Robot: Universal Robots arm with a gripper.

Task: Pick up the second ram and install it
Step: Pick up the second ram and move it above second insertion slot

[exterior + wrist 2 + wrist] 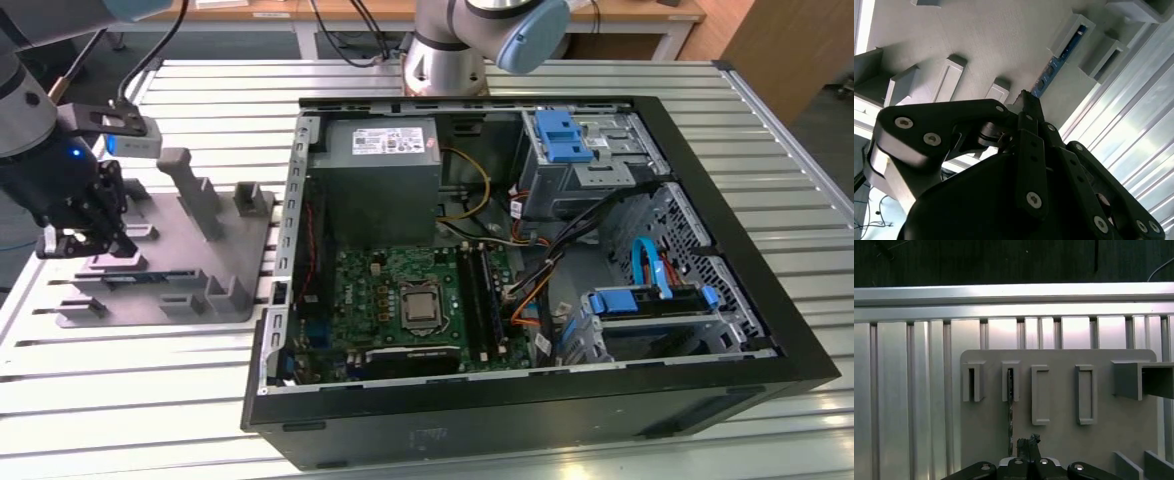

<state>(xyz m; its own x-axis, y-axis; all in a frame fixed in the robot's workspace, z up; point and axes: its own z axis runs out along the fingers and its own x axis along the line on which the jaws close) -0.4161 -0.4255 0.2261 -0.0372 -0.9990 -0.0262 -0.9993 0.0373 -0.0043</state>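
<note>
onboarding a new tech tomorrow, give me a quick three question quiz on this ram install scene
1. True or false: the second ram is already seated in the motherboard.
2. The hand is over which? A) the grey tray B) the power supply C) the blue drive cage
3. In the exterior view, on which side of the computer case does the tray stand?

Key: 1 false, it lies in the tray's slots. 2 A. 3 the exterior view's left.
</note>
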